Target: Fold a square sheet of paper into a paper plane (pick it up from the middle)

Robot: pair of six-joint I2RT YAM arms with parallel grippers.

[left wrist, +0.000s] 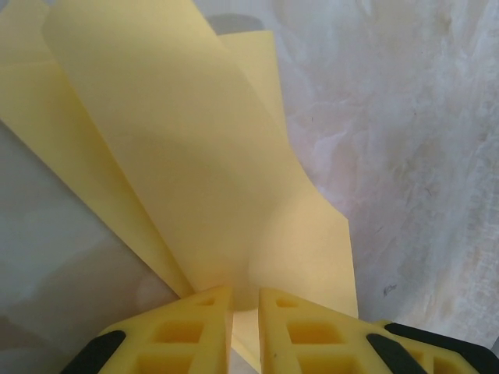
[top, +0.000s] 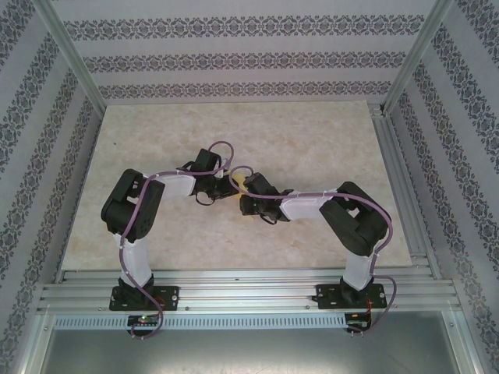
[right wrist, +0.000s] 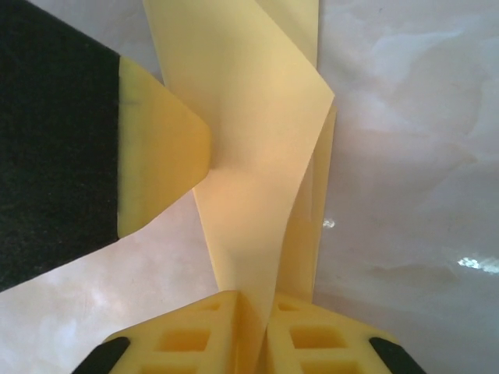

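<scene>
The yellow sheet of paper (top: 234, 181) is held above the middle of the table between both grippers, and little of it shows from above. In the left wrist view the folded paper (left wrist: 195, 156) fans upward in several layers from my left gripper (left wrist: 245, 302), which is part open over its lower end. In the right wrist view a narrow creased strip of the paper (right wrist: 249, 117) rises from my right gripper (right wrist: 261, 308), whose jaws are slightly open around it. One yellow finger (right wrist: 160, 156) of the left gripper presses the paper's left edge there. Seen from above, the grippers (top: 221, 184) (top: 244, 188) nearly touch.
The pale marble-patterned tabletop (top: 312, 140) lies under the paper. Aluminium rails (top: 249, 288) run along the near edge and the right side (top: 401, 179). Patterned walls (top: 234, 58) close in the back and both sides.
</scene>
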